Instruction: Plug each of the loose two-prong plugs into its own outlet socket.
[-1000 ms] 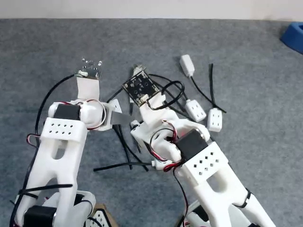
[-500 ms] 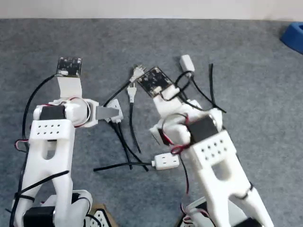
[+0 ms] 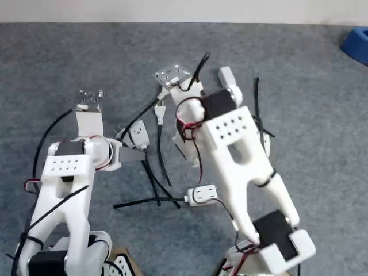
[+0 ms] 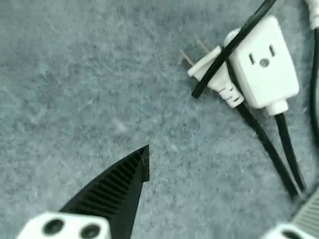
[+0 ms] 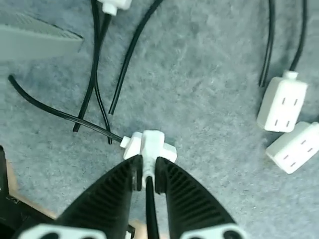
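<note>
On the grey carpet a white two-prong plug (image 4: 214, 74) lies against a white socket (image 4: 264, 64), another plug's black cord crossing the socket's face. My left gripper (image 4: 222, 184) is open and empty just short of them, beside that socket (image 3: 138, 133). Another plug (image 3: 160, 112) lies nearby. My right gripper (image 5: 147, 167) is raised high, its fingers (image 5: 119, 189) shut on what looks like a small white plug (image 5: 147, 174) with a thin black cord trailing back. It hangs over a lone socket (image 5: 149, 144), which is also the socket (image 3: 201, 194) in the high view.
Two more white sockets (image 5: 281, 104) (image 5: 294, 148) lie side by side to the right. A white socket (image 3: 227, 77) sits farther back. Black cords (image 3: 152, 184) criss-cross the middle of the carpet. A blue object (image 3: 356, 43) stands at the far right corner.
The right arm has moved a little sideways and slightly down, still high above the carpet. The left arm's wrist swung out left and came back toward the socket.
</note>
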{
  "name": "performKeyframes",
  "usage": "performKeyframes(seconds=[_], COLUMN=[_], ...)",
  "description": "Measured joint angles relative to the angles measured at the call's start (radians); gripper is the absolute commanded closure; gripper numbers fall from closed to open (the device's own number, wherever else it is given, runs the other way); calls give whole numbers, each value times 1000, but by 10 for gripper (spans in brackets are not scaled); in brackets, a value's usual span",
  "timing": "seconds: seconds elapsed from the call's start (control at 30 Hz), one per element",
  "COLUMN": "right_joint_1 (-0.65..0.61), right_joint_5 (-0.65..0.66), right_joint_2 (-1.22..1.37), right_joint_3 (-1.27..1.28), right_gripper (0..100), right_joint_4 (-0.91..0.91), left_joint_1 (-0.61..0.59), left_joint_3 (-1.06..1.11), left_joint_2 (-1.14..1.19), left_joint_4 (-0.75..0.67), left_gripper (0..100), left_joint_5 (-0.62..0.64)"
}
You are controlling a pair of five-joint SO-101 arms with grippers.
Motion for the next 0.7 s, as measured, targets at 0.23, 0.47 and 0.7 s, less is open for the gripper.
performKeyframes(seconds=[0.23, 0.47, 0.7], right_joint_1=[0, 69, 126], right_joint_5=[-87, -141, -118], right_joint_2=[35, -49, -265], right_joint_3=[51, 170, 502], right_gripper=[992, 992, 992], right_joint_4=[0, -5, -163], left_joint_1=[0, 0, 0], left_joint_3=[68, 75, 75], left_joint_2=[0, 0, 0], left_joint_4=[-104, -137, -137], left_gripper=[526, 526, 526], left_joint_5=[0, 0, 0])
